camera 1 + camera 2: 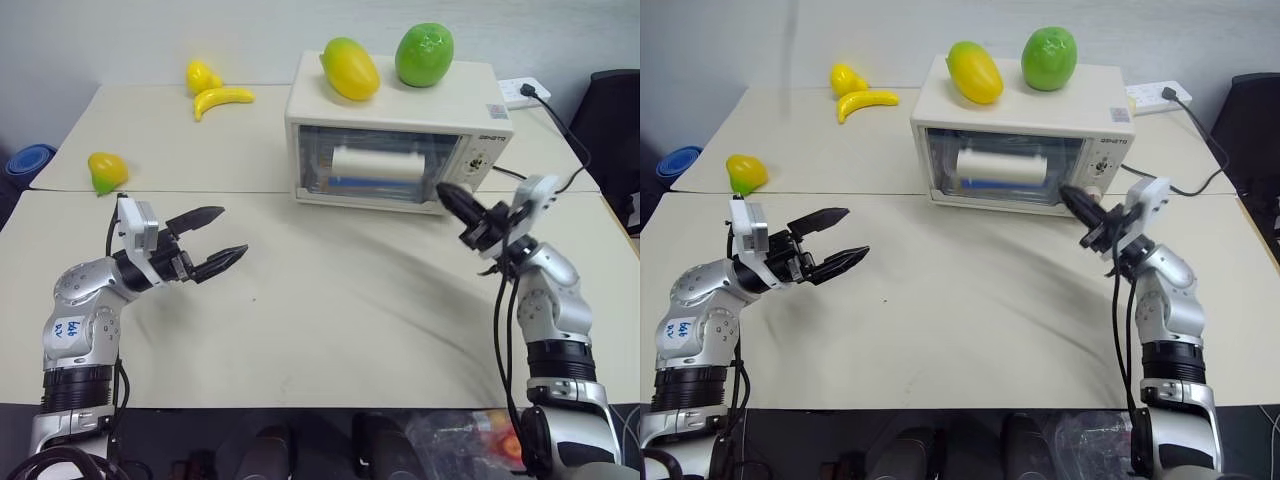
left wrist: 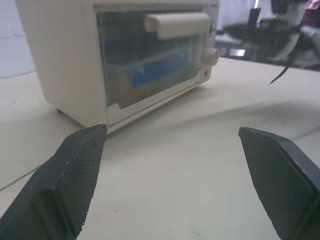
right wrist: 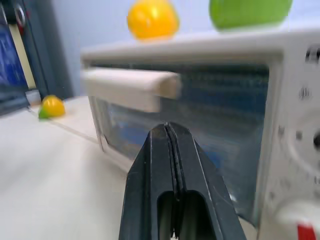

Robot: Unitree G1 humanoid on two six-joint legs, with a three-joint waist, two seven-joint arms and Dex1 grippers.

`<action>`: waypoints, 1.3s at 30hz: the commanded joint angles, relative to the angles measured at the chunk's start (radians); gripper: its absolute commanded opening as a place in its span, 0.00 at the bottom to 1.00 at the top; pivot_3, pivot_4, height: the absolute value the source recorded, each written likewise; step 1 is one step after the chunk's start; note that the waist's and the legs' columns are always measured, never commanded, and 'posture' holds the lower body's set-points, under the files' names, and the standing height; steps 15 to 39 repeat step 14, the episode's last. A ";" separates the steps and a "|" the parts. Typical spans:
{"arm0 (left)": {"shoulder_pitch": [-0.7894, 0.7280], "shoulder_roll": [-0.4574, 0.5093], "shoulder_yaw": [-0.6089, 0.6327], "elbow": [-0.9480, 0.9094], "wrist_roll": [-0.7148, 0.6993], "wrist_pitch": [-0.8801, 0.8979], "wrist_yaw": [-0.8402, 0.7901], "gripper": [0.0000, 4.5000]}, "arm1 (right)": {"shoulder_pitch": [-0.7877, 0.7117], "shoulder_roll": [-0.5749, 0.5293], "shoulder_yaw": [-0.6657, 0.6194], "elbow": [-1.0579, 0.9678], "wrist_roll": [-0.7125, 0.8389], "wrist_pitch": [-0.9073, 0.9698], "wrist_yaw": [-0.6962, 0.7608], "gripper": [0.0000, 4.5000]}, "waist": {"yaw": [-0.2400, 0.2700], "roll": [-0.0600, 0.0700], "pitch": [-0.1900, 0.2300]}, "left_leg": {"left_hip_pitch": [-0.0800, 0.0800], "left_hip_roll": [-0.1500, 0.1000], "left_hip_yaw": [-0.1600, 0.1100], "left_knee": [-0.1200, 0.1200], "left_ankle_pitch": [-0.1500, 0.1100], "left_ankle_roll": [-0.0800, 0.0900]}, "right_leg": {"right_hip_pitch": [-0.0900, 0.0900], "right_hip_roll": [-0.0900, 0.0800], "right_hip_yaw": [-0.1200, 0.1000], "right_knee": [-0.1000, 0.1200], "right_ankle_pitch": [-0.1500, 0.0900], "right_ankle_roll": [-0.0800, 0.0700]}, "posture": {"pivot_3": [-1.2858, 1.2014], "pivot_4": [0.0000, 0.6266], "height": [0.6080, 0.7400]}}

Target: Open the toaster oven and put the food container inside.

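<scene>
The cream-white toaster oven stands at the back middle of the table. Its glass door is closed, and the white bar handle lies across the front. Behind the glass I see the food container as a clear box with a blue strip, also visible in the left wrist view. My left gripper hovers over the table's left half, open and empty, pointing toward the oven. My right gripper is shut with nothing in it. Its tip is just in front of the oven's lower right front, below the handle's end.
A yellow mango and a green fruit sit on the oven's top. A banana, a yellow fruit and a yellow-green fruit lie at the back left. A blue bowl is off the left edge. To the right of the oven sits a power strip with its cable.
</scene>
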 commanded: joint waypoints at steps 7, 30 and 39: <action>0.303 0.105 0.069 -0.077 0.056 -0.092 -0.059 1.00 | 0.338 -0.231 0.070 -0.268 -0.099 -0.150 0.341 0.42 | 0.003 0.000 0.000 | -0.001 0.000 0.001 -0.001 -0.002 0.001 | 0.000 -0.001 0.004 -0.002 0.000 0.000 | 0.52 0.24 1.00; 0.445 0.093 0.097 -0.123 0.127 -0.174 0.018 1.00 | 0.474 -0.233 0.066 -0.147 -0.160 -0.342 0.423 0.94 | 0.020 0.000 0.000 | 0.004 0.000 0.002 0.001 -0.002 0.003 | 0.003 -0.001 0.009 -0.004 0.000 -0.001 | 0.52 0.24 1.00; 0.445 0.093 0.097 -0.123 0.127 -0.174 0.018 1.00 | 0.474 -0.233 0.066 -0.147 -0.160 -0.342 0.423 0.94 | 0.020 0.000 0.000 | 0.004 0.000 0.002 0.001 -0.002 0.003 | 0.003 -0.001 0.009 -0.004 0.000 -0.001 | 0.52 0.24 1.00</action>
